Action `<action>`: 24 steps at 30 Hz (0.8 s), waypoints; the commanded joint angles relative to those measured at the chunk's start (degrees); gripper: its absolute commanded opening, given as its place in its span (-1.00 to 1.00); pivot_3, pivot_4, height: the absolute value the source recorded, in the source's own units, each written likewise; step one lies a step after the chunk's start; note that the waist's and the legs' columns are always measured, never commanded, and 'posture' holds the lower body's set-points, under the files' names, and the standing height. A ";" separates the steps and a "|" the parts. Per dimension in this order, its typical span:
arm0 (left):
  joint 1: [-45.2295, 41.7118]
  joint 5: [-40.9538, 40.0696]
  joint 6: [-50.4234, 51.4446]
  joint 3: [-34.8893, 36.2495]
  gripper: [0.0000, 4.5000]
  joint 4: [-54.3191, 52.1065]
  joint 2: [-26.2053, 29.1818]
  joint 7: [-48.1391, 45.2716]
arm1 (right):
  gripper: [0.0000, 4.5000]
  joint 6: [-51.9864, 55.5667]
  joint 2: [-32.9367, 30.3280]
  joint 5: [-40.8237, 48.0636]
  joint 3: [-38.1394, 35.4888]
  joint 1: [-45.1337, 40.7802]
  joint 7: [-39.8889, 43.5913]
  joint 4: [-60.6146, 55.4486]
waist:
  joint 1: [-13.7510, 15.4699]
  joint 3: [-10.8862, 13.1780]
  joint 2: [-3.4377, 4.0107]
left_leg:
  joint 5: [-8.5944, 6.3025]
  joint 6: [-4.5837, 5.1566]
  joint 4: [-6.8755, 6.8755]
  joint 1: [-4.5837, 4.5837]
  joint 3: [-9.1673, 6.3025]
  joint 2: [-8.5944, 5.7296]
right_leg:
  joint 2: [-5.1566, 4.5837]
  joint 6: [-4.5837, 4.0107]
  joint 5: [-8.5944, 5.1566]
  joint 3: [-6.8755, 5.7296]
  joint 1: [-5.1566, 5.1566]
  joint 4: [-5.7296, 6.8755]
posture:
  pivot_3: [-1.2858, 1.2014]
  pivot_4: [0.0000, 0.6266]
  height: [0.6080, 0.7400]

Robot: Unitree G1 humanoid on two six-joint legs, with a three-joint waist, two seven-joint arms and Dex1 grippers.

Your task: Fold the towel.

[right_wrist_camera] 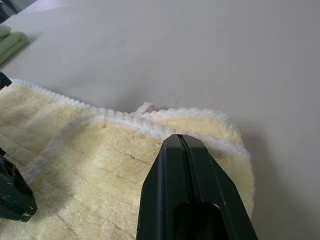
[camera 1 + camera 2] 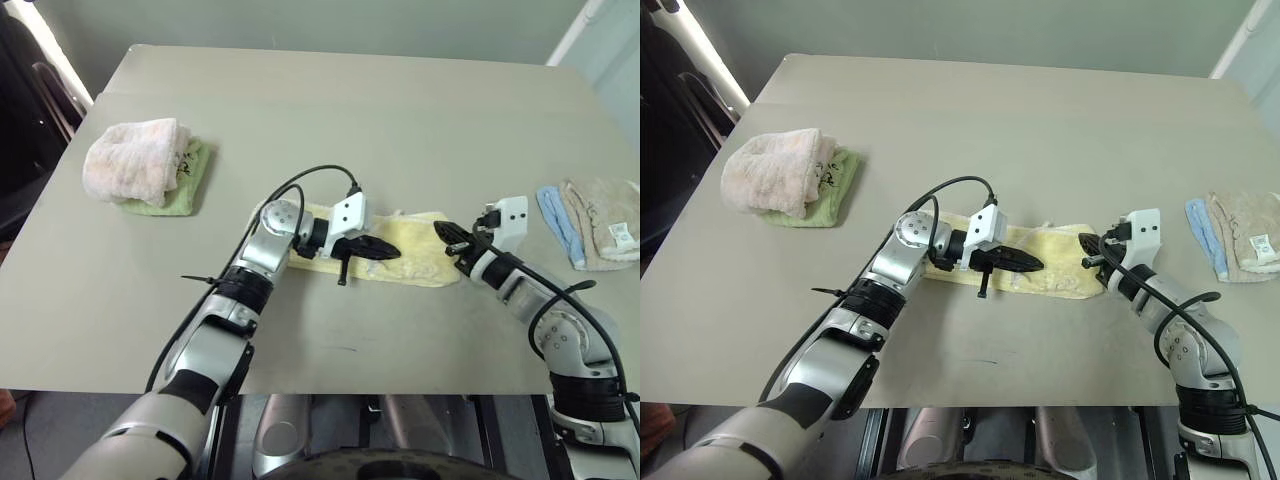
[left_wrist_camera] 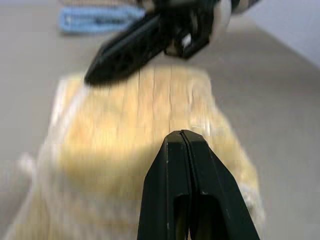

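Towel (image 2: 415,252) mid-table (image 2: 400,110), both grippers (image 2: 385,250) (image 2: 447,234) closed empty over it, corded edge clear.

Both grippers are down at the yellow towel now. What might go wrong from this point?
1. The left gripper and right gripper are both shut with no cloth between the fingers, so pushing could slide or bunch the towel rather than fold it.
2. The towel already lies as a narrow strip with uneven corded edges; another fold may come out skewed.
3. The grippers face each other over the towel and could collide.
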 commanded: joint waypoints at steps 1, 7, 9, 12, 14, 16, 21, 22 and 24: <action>0.97 0.20 0.92 -0.42 -0.99 -3.97 0.18 0.32 | -1.00 -1.07 0.49 -1.71 0.22 -0.46 1.18 -1.16 | 0.00 0.00 0.00 | 0.00 0.00 0.00 0.00 0.00 0.00 | 0.00 -0.01 0.00 0.00 0.00 0.00 | 0.03 -0.52 0.36; 4.60 0.55 2.63 -1.31 -0.99 -7.98 0.23 1.87 | -1.00 -2.31 2.30 -4.76 1.79 0.12 2.06 0.05 | -0.05 -0.01 0.01 | 0.00 0.00 -0.01 0.01 0.00 0.00 | 0.00 -0.11 0.01 0.00 -0.01 0.00 | 0.03 -0.52 0.36; 5.81 1.33 1.99 -2.01 -0.99 -8.54 0.64 2.56 | -1.00 -3.20 3.61 -5.69 1.67 0.57 1.60 1.35 | -0.05 -0.01 0.00 | 0.00 0.00 -0.01 0.01 0.00 0.00 | 0.00 -0.12 0.01 0.00 -0.01 0.00 | 0.03 -0.52 0.36; 6.70 1.58 2.53 -1.90 -0.99 -9.14 1.17 3.44 | -1.00 -6.00 4.31 -9.05 3.28 1.66 2.25 3.27 | -0.04 -0.01 0.02 | 0.00 0.00 -0.02 0.05 0.00 0.00 | 0.00 -0.16 0.02 0.00 -0.01 0.01 | 0.03 -0.52 0.36; 6.71 1.91 2.17 -1.49 -0.99 -8.67 1.62 4.35 | -1.00 -7.58 5.06 -10.25 3.95 2.23 2.79 4.37 | -0.06 -0.02 0.02 | 0.00 0.00 -0.02 0.09 -0.01 0.00 | 0.00 -0.19 0.01 0.00 0.04 0.01 | 0.03 -0.52 0.36; 6.67 1.79 2.22 -1.01 -0.99 -8.36 1.91 5.03 | -1.00 -9.77 5.78 -11.80 4.14 2.19 2.94 5.82 | -0.15 -0.02 0.02 | 0.00 -0.01 -0.04 0.22 -0.01 0.00 | 0.00 -0.27 -0.04 0.00 0.16 0.00 | 0.03 -0.52 0.36; 6.38 1.81 1.46 -0.44 -0.99 -7.10 2.93 5.83 | -1.00 -11.53 5.69 -13.59 3.82 2.03 4.28 7.90 | -0.21 -0.02 0.02 | -0.03 -0.02 -0.12 0.78 -0.01 0.00 | 0.00 -0.21 -0.64 0.00 0.73 -0.01 | 0.03 -0.52 0.36; 6.40 1.42 1.57 -0.20 -0.99 -7.16 2.96 5.79 | -1.00 -11.77 5.46 -13.85 3.69 2.04 4.59 8.02 | -0.21 -0.02 0.02 | -0.03 -0.02 -0.13 0.85 -0.02 0.00 | 0.00 -0.15 -0.70 0.00 0.80 -0.01 | 0.03 -0.52 0.36; 6.41 0.39 2.04 0.52 -0.99 -7.42 2.80 5.77 | -1.00 -11.86 4.86 -13.79 3.07 1.97 5.36 7.82 | -0.20 -0.02 0.02 | -0.04 -0.03 -0.12 0.87 -0.04 0.00 | 0.00 -0.14 -0.71 0.00 0.84 -0.01 | 0.03 -0.52 0.36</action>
